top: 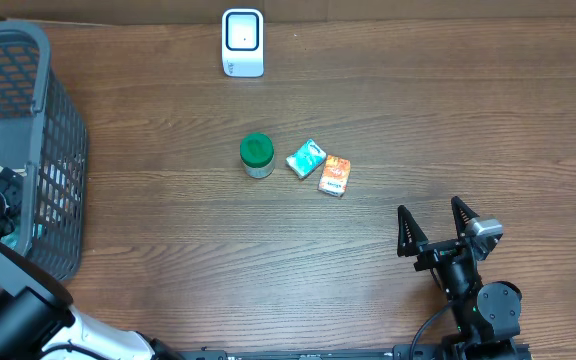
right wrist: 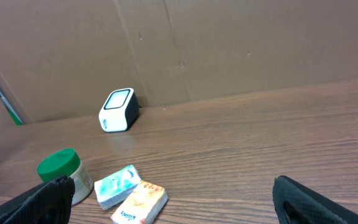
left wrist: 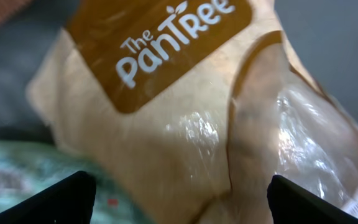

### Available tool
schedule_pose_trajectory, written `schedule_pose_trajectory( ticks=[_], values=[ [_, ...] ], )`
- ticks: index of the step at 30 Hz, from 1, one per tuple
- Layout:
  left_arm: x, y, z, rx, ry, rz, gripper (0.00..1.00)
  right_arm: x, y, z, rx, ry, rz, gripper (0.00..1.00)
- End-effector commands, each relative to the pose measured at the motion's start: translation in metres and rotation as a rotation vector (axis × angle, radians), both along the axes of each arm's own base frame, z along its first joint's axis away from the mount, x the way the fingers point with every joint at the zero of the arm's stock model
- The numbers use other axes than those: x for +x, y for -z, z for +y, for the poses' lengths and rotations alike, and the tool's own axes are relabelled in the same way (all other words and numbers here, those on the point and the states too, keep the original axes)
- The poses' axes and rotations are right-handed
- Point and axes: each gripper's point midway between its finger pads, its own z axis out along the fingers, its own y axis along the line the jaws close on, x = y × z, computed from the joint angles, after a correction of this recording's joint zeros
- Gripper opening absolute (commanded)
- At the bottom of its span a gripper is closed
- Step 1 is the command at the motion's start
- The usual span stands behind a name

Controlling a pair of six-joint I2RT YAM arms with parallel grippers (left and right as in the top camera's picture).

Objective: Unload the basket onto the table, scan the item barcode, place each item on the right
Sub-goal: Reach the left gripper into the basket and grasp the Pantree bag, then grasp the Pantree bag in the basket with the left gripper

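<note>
A tan plastic bag [left wrist: 185, 112] printed "The PanTree" fills the left wrist view, lying inside the basket. My left gripper [left wrist: 180, 186] hangs close over it, open, with a finger on either side of the bag's lower part and no clear contact. In the overhead view the left arm reaches into the basket [top: 63, 150], and its jaws are hard to make out there. The white barcode scanner [top: 242, 42] stands at the table's far edge, also seen as the scanner [right wrist: 117, 110] from the right wrist. My right gripper [top: 429, 208] stands open and empty at the front right.
A green-lidded jar [top: 256, 155], a teal tissue pack [top: 306, 158] and an orange tissue pack [top: 334, 175] lie mid-table. Beneath the bag, a teal-patterned item [left wrist: 17, 168] shows in the basket. A cardboard wall [right wrist: 229, 43] backs the table.
</note>
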Motion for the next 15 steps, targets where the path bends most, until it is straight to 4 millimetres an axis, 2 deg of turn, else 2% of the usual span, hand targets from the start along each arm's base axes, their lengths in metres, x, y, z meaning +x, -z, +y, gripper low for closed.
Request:
schedule_pose_trajectory(
  ticks=[1,4,9,11,15],
  values=[
    [0.0026,0.02,-0.0051,-0.028,0.038,0.029,0.86,0.0001,0.002,-0.0004,-0.001,0.001,-0.003,1.0],
    [0.0043,0.0257,-0.0031,-0.028,0.037,0.028,0.77,0.0001,0.002,-0.0004,-0.001,0.001,-0.003,1.0],
    [0.0086,0.0229,0.0008,-0.012,0.038,0.012,0.54,0.0001,0.002,-0.0004,-0.001,0.001,-0.003,1.0],
    [0.0087,0.0225,0.0009,-0.011,0.038,0.011,0.4,0.0001,0.002,-0.0004,-0.001,0.001,-0.003,1.0],
    [0.0095,0.021,0.0015,-0.01,0.038,0.009,0.18,0.0001,0.002,-0.0004,-0.001,0.001,-0.003,1.0]
  ],
)
